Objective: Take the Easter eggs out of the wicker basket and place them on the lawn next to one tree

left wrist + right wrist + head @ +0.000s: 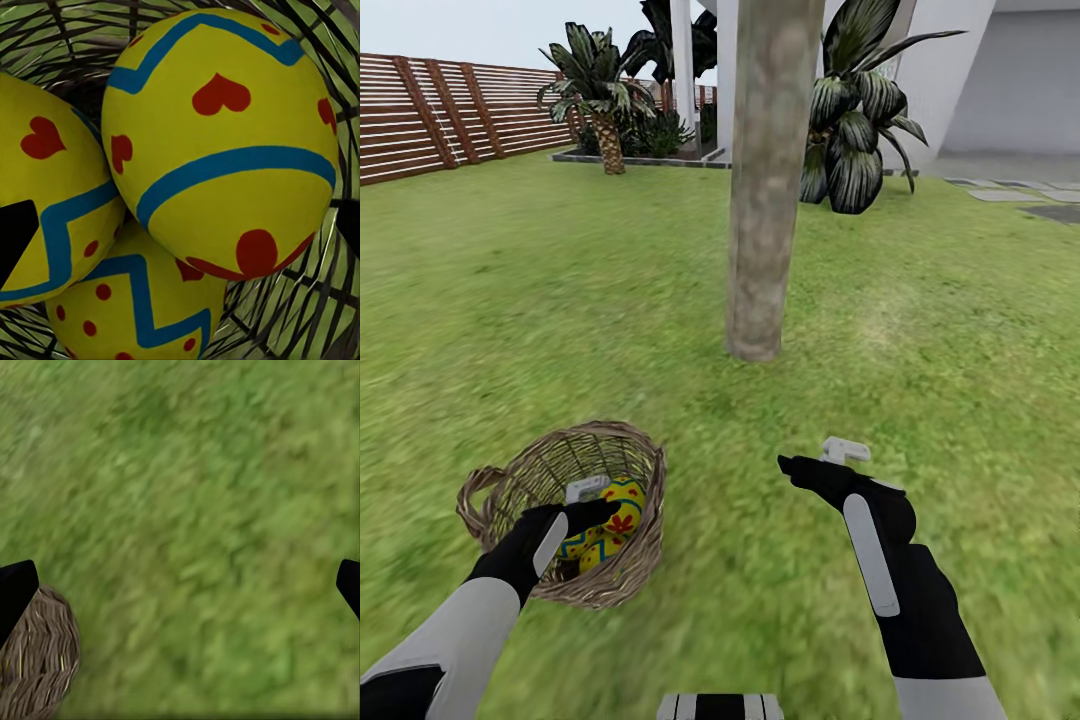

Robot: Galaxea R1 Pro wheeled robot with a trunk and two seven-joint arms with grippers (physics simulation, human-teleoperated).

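Eggs: all three eggs (217,142) lie piled together in the basket (575,515), touching one another, on the lawn (920,330) a little way short of the tree (765,180)
Left gripper: the left gripper (592,503) reaches down into the basket, jaws spread wide either side of the top egg and closed on nothing
Right gripper: the right gripper (812,466) hangs over bare grass beside the basket, jaws wide, holding nothing
Slip risk: the top egg is round and smooth, so an off-centre squeeze could likely squirt it sideways
Crowding risk: closing might nudge the two neighbours or catch the weave
Basket risk: light wicker, a snagged finger could tip it
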